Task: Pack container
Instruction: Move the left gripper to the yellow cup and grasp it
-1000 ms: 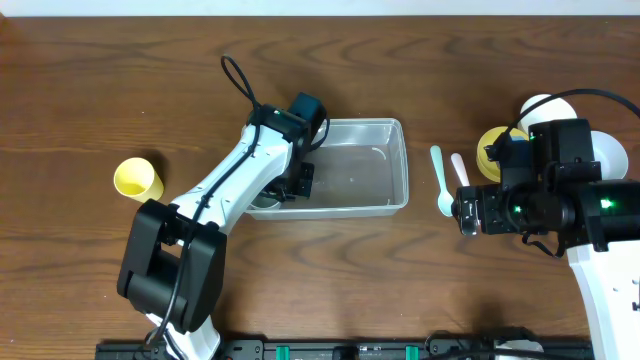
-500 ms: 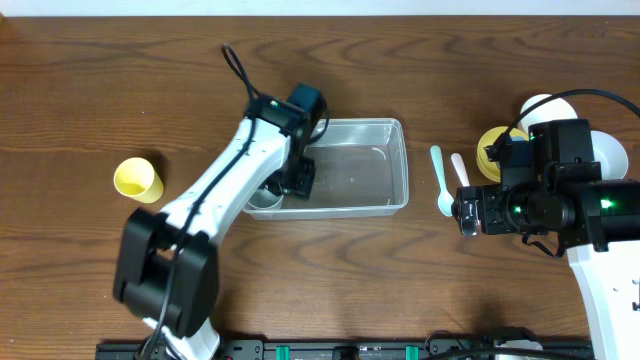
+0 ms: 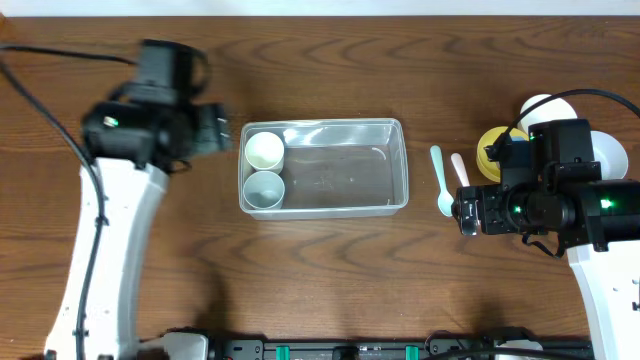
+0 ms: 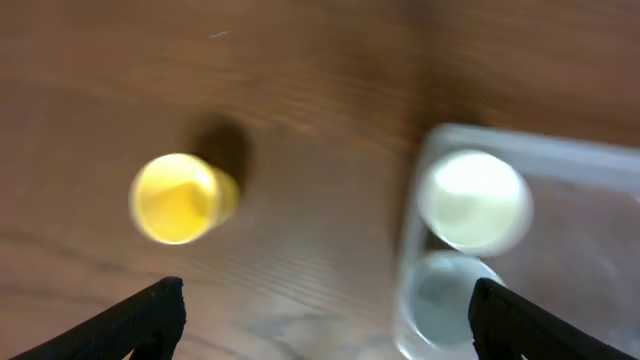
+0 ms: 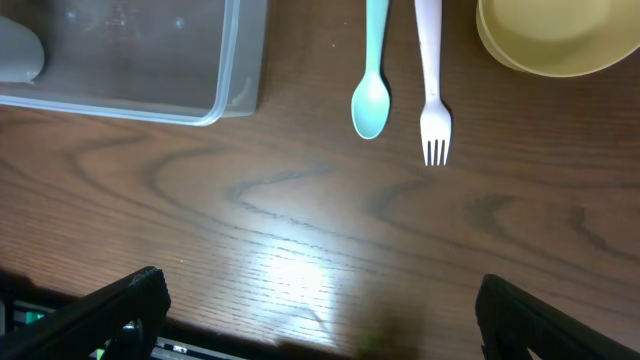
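Fingers [image 4: 150, 318] of the left hand [image 4: 325, 292] are seen spread wide apart with nothing between them. The hand is held above bare worktop [image 4: 300, 80], between a yellow cup [image 4: 178, 197] and the container [image 4: 412, 240]. The right hand [image 5: 320, 295] is likewise parted and empty, poised over the worktop just short of a teal spoon [image 5: 372, 100] and a pink fork [image 5: 430, 85]. A yellow bowl [image 5: 545, 40] is found beyond them, and a white bowl [image 3: 545, 103] further out.

The container is placed upright near the middle of the worktop, between the two arms. A cream cup [image 3: 265, 150] and a pale grey-blue cup [image 3: 265, 188] are set side by side at its end nearest the left arm; the rest of its floor is bare.

The container can be judged light, thin-walled and somewhat springy, with smooth sides on which a pinch would likely slide. If it must be steadied or shifted, the rim along a long side is probably best taken, with little force so the wall is not bowed inward. Pieces left outside are better lowered in than dropped, since so light a tub could easily be nudged.
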Controlling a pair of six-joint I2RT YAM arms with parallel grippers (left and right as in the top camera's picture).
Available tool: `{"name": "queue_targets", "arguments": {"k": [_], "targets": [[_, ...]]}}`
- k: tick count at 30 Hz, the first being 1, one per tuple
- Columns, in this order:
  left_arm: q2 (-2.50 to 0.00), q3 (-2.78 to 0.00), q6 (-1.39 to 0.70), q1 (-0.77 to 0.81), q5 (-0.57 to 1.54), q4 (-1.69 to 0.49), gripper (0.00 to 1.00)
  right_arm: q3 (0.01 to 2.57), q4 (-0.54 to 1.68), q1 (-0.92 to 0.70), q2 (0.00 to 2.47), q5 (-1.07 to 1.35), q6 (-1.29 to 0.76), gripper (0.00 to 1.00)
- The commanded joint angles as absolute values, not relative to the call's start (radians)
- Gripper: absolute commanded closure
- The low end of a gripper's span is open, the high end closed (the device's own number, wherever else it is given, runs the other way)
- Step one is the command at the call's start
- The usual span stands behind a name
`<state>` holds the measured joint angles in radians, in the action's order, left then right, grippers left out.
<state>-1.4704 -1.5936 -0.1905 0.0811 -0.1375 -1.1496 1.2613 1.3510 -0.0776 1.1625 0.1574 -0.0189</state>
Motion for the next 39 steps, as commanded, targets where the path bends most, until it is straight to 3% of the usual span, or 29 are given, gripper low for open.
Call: {"name": "queue_targets", "arguments": {"k": [1, 8, 17, 39], "targets": [[-1.539, -1.572, -0.205, -0.038, -0.082, -1.135, 0.09, 1.279, 1.354, -0.070, 1.162, 0.154, -0.021, 0.01], [-1.710, -1.571, -0.223, -0.172, -0.033, -1.134, 0.09, 1.279, 1.356, -0.070, 1.162, 0.154, -0.021, 0.01], [-1.889, -1.571, -0.223, -0.199, -0.033, -1.113, 0.10, 1.279, 1.359, -0.070, 1.162, 0.154, -0.021, 0.01], [-1.989, -1.505, -0.223, -0.252, -0.034, -1.081, 0.10, 1.279, 1.373, -0.070, 1.162, 0.154, -0.010, 0.01]]}}
